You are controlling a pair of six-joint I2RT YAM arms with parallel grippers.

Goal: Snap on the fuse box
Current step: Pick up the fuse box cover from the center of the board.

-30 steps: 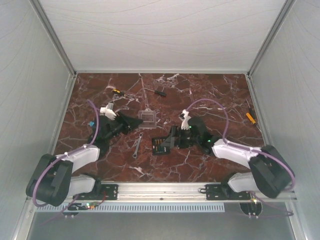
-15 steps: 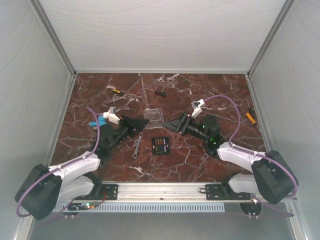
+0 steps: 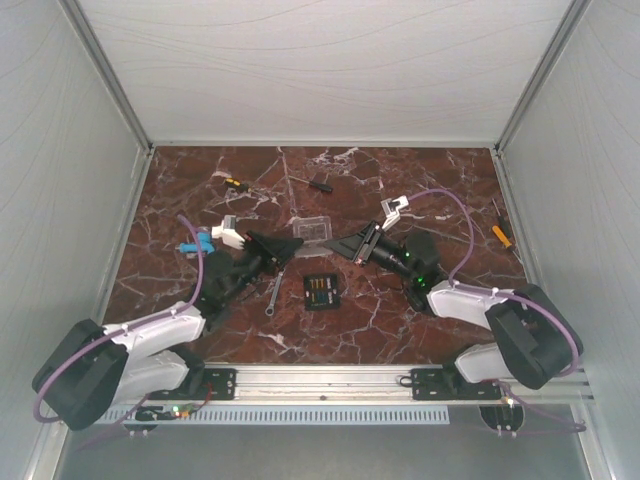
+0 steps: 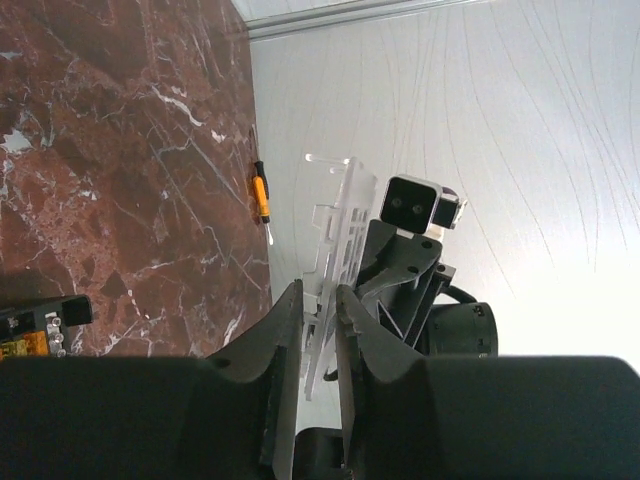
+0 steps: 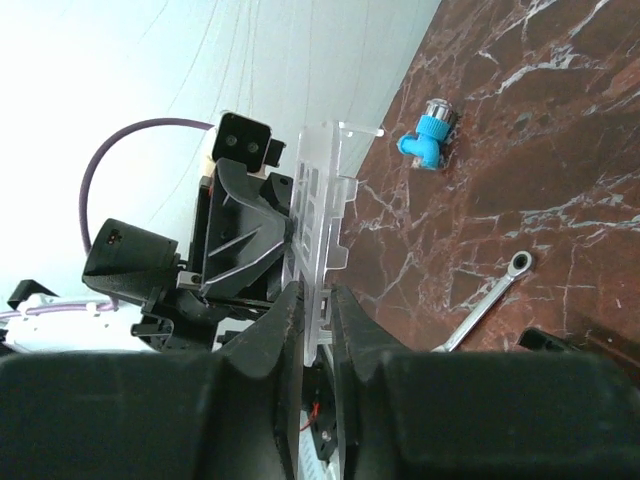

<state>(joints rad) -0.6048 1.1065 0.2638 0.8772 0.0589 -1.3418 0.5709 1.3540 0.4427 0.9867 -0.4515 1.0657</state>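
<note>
- Jaws of the left gripper [image 4: 318,295] are standing nearly closed, pinching the lower edge of the clear cover [image 4: 340,220] between their tips.
- Jaws of the right gripper [image 5: 312,295] are likewise drawn in narrow, clamping the opposite edge of that clear cover [image 5: 320,190], so both arms are sharing the one piece.
- Nearer the arm bases, the fuse box [image 3: 320,291] is lying flat on the marble table [image 3: 400,320], with its orange fuses facing up.
- It is sitting on the base side of the two gripper tips, roughly midway between them and apart from both; neither gripper is touching it.
- In the left wrist view, the fuse box [image 4: 40,325] is showing at the lower left edge, well off to the side of the fingers.
- Just left of the box, a small wrench [image 3: 275,290] is lying on the marble.
- Farther out, the left gripper [image 3: 295,243] and right gripper [image 3: 340,245] are meeting tip to tip at the clear cover [image 3: 312,230].
- A blue fitting [image 3: 190,245] is resting by the left arm.
- An orange screwdriver [image 3: 502,236] is lying by the right wall.
</note>
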